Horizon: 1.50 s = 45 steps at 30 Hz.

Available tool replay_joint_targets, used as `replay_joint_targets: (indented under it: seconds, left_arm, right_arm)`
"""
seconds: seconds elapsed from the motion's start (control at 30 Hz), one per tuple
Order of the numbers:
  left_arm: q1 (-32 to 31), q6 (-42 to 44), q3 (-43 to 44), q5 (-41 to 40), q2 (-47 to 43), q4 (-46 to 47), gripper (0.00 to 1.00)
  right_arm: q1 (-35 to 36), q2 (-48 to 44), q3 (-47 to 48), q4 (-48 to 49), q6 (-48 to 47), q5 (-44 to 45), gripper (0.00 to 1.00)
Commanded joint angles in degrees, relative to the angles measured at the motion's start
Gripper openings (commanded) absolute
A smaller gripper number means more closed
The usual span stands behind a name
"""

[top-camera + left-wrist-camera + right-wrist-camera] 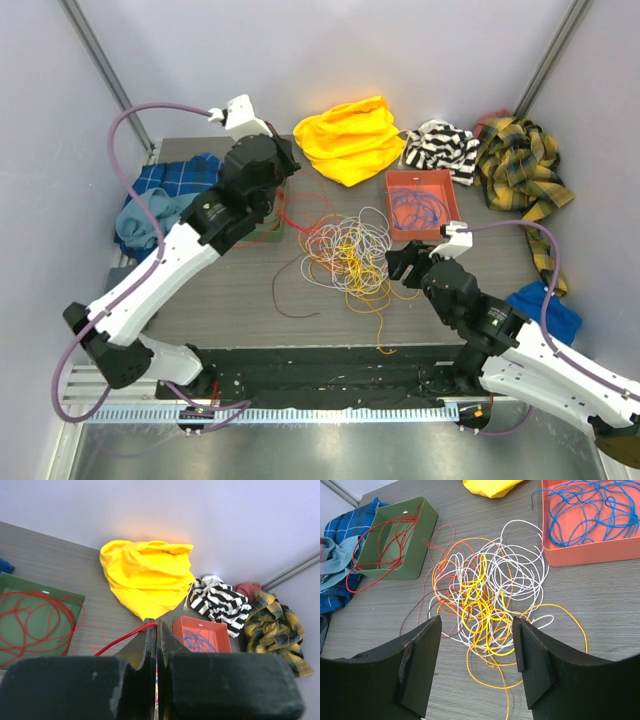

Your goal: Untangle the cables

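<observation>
While the left gripper (156, 628) is pinched shut on a red cable (122, 639) that trails off toward 8 o'clock, the right gripper (476, 630) stands wide and holds nothing. Seen from the top camera, it sits at the 4 o'clock edge of the cables (350, 255), a tangle of white, yellow and orange loops lying mid-table. At 10 o'clock of the tangle, the green tray (422, 545) holds red coils. At 1 o'clock, the orange tray (398, 180) holds the blue cable (585, 510).
</observation>
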Motion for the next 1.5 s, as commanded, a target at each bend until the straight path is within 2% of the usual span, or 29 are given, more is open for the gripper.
replay_joint_targets:
  seconds: [0.0,0.1,0.4,0.63,0.8,1.2,1.23,1.27,1.3,1.37,1.4,1.43,1.47]
  left_arm:
    - [-0.4,4.8,3.8,-3.2,-4.0,-5.9,0.0]
    - [-0.4,7.3,4.0,-7.1,-6.2,-6.8,0.0]
    - [2.2,10.7,4.2,-9.3,-5.6,-8.3,0.0]
    - [11.8,6.5,-2.8,-2.5,-2.7,-7.9,0.0]
    - [18.1,4.7,-3.5,2.7,1.6,-8.0,0.0]
    - [23.5,5.0,-2.4,6.5,15.4,-1.3,0.01]
    - [23.7,5.0,-1.8,7.4,16.3,-2.2,0.04]
    - [23.9,5.0,-1.1,8.4,17.1,-2.9,0.13]
    - [23.9,4.8,-0.1,9.1,18.0,-3.8,0.42]
    - [23.9,5.2,-0.9,11.8,17.0,-3.0,0.65]
    - [23.9,5.8,-3.6,12.3,14.4,-1.1,0.7]
    - [24.0,6.6,-5.0,12.0,12.8,1.9,0.82]
    - [23.9,7.4,-6.9,11.2,11.4,2.7,1.0]
  right_arm:
    - [0.3,-0.4,1.5,0.6,1.8,0.0,0.66]
    - [0.3,-0.7,1.6,0.5,2.3,-0.6,0.66]
    - [0.3,-2.5,1.3,-1.0,3.0,-0.7,0.66]
    - [0.2,-4.8,0.5,-3.0,3.0,0.4,0.66]
    - [0.3,-5.3,0.0,-3.5,2.6,1.7,0.66]
    - [0.3,-3.2,-0.6,-2.3,1.3,3.0,0.67]
    - [0.3,-3.1,-1.0,-2.2,1.3,2.7,0.67]
    - [0.3,-2.7,-1.1,-2.1,1.4,2.4,0.67]
    - [0.3,-2.5,-1.1,-2.1,1.4,2.3,0.67]
    - [0.3,-2.4,-1.1,-2.1,1.2,2.4,0.67]
    - [0.3,-2.4,-1.3,-2.0,1.1,2.6,0.67]
    - [0.2,-2.4,-1.4,-1.8,1.0,2.6,0.67]
    - [0.2,-2.3,-1.4,-1.5,0.7,2.5,0.67]
